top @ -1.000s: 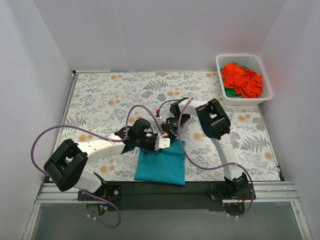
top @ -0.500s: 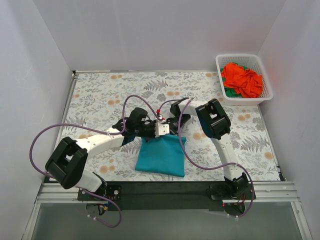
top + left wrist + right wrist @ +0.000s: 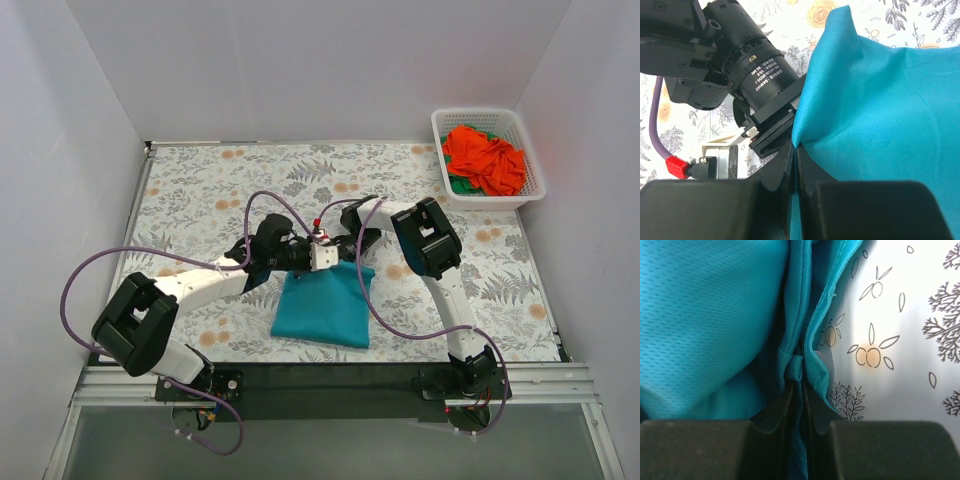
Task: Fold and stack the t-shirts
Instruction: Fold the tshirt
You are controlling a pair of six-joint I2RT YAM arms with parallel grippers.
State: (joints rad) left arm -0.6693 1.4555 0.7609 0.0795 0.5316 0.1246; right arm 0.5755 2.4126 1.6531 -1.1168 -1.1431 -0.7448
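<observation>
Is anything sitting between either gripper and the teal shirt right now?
Nothing visible does. The left gripper and the right gripper are each shut directly on the far edge of the teal shirt, side by side.

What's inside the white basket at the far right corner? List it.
The basket holds crumpled orange-red cloth heaped on top, with green cloth showing beneath at its near-left side. How many shirts there are, and anything under the heap, is covered.

Floral-print table (image 3: 200,190). Directly on it: folded teal shirt (image 3: 320,315) at front centre, white basket (image 3: 495,202) in far right corner against the wall, well apart from the shirt.
</observation>
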